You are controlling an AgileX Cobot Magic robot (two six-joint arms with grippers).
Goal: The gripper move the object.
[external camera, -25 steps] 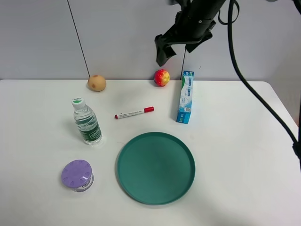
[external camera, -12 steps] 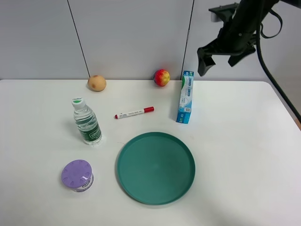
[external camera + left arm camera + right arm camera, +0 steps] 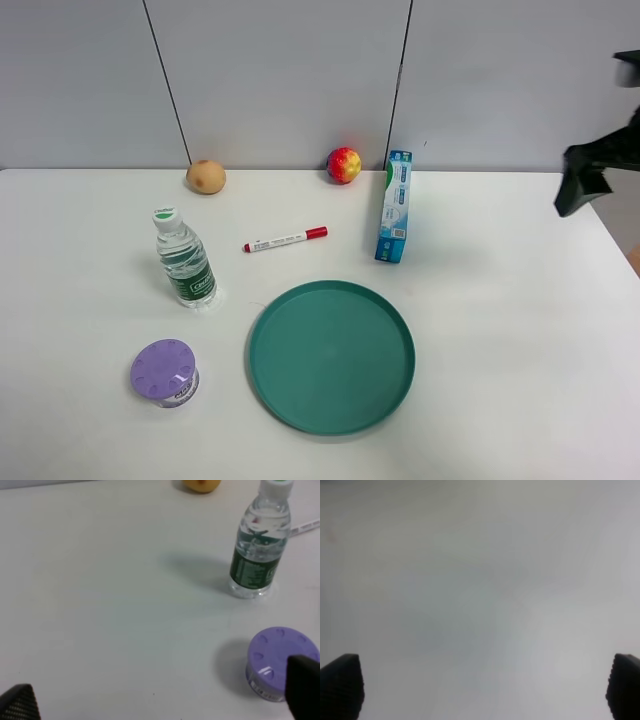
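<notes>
Right tool (image 3: 583, 185) spread, at table (image 3: 500, 330) edge.

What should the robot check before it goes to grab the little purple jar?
1. Purple jar upright, lid on: ok.
2. Nothing on top of the jar: ok.
3. Left tool open, both fingertips wide apart in its wrist view: ok.
4. Left tool holds nothing: ok.
5. Water bottle stands apart from the jar: ok.
6. Right tool off at the table's edge, away from the jar: ok.

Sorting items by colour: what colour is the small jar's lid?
Lavender-purple with small dimples; the jar shows best in the exterior high view.
</notes>
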